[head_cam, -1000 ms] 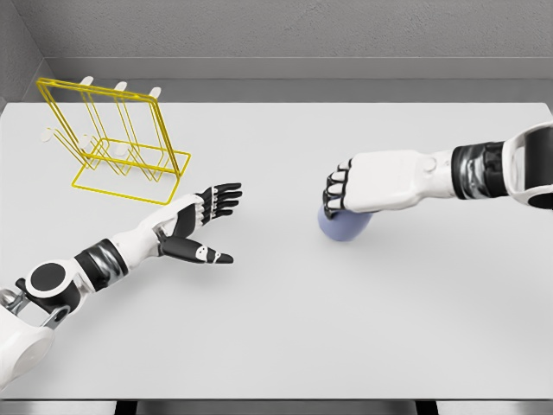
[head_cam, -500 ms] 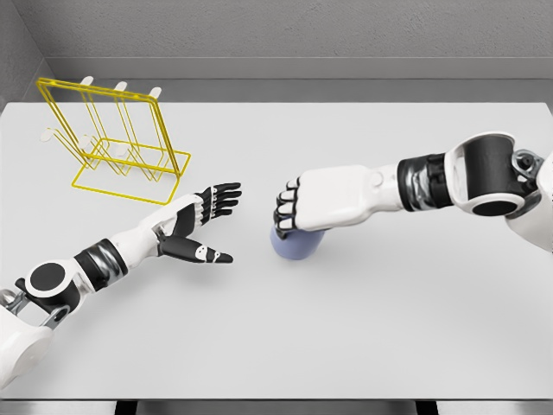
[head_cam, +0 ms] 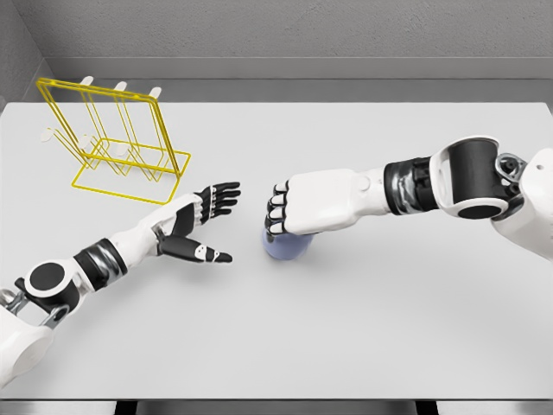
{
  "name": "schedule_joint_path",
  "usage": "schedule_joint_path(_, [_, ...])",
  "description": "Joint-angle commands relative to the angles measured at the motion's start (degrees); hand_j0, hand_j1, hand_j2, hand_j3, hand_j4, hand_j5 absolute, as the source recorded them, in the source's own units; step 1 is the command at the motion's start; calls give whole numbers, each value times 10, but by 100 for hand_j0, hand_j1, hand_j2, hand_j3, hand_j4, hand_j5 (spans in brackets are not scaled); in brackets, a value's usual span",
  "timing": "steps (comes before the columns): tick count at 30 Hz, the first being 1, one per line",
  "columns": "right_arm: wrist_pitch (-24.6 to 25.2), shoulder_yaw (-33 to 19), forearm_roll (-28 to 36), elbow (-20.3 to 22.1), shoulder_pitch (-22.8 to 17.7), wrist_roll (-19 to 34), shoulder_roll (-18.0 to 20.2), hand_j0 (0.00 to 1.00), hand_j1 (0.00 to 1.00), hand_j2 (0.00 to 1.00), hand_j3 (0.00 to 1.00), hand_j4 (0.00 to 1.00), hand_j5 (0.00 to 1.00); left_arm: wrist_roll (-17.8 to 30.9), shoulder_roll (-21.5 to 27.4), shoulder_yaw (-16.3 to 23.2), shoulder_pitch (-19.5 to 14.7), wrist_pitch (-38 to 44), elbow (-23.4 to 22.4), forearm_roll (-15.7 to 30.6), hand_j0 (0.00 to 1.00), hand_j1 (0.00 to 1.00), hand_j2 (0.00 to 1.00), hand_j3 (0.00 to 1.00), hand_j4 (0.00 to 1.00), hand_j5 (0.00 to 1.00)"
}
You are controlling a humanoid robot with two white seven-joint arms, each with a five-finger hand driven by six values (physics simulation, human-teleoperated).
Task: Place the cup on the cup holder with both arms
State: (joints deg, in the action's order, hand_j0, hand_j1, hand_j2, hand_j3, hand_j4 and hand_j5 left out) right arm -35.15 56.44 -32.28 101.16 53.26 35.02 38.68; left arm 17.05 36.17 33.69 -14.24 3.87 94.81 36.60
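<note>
Head view: pale lavender cup (head_cam: 286, 249) (rounded, mostly hidden under fingers (head_cam: 277, 213)).

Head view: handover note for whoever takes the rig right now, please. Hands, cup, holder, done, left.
Right hand: fingers curled over the lavender cup, gripping it from above at mid-table.
Left hand: open, palm turned toward the cup, holding nothing, a gap between it and the cup.
Yellow wire cup holder: back left of the table, pegs look bare.
Done: cup grasped by the right hand and brought close to the left.
Left: pass the cup to the left hand, then set it on the holder, which lies on the left arm's side.
</note>
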Motion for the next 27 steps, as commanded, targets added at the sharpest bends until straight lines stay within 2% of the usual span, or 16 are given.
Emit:
schedule_joint_path(1, [1,-1,0,0,0,0,-1,82,82,82,82,82,82,0,0,0,0,0,0,2,100,100,100,100,100,100])
schedule_joint_path(8, [1,-7,0,0,0,0,3,99,99,99,99,99,99,0,0,-4,2,0,0,2,100,100,100,100,100,100])
schedule_joint_path(10, [1,-14,2,0,0,0,7,100,100,100,100,100,100,0,0,-4,2,0,0,2,100,100,100,100,100,100])
schedule_joint_path(17, [1,-99,10,0,-1,0,46,100,100,100,100,100,100,0,0,-4,1,0,-1,2,100,100,100,100,100,100])
schedule_joint_path(18, [1,-115,18,0,-3,0,51,100,100,100,100,100,100,0,0,-4,1,1,-1,2,100,100,100,100,100,100])
schedule_joint_path(20, [1,-165,78,0,-13,0,77,100,100,100,100,100,100,-1,-3,-2,0,1,0,1,100,100,100,100,100,100])
schedule_joint_path(21, [1,-224,122,-1,-46,0,97,100,100,100,100,100,100,-1,-7,0,0,1,0,-7,100,100,100,100,100,100])
schedule_joint_path(22, [1,-291,149,-3,-96,0,101,100,100,100,100,100,100,-2,-11,1,0,1,1,-28,100,100,100,100,100,100])
schedule_joint_path(23, [1,-359,155,-4,-146,0,101,100,100,100,100,100,100,-2,-20,1,-1,1,3,-30,100,100,100,100,100,100])
schedule_joint_path(24, [1,-399,172,-4,-177,0,101,100,100,100,100,100,100,-2,-22,1,-4,1,3,-31,100,100,100,100,100,100])
schedule_joint_path(25, [1,-427,206,-6,-203,0,103,100,100,100,100,100,100,-2,-31,2,-6,2,0,-33,100,100,100,100,100,100])
schedule_joint_path(27, [1,-448,247,-9,-245,0,101,100,100,100,100,100,100,-2,-37,2,-8,3,0,-42,100,100,100,100,100,100])
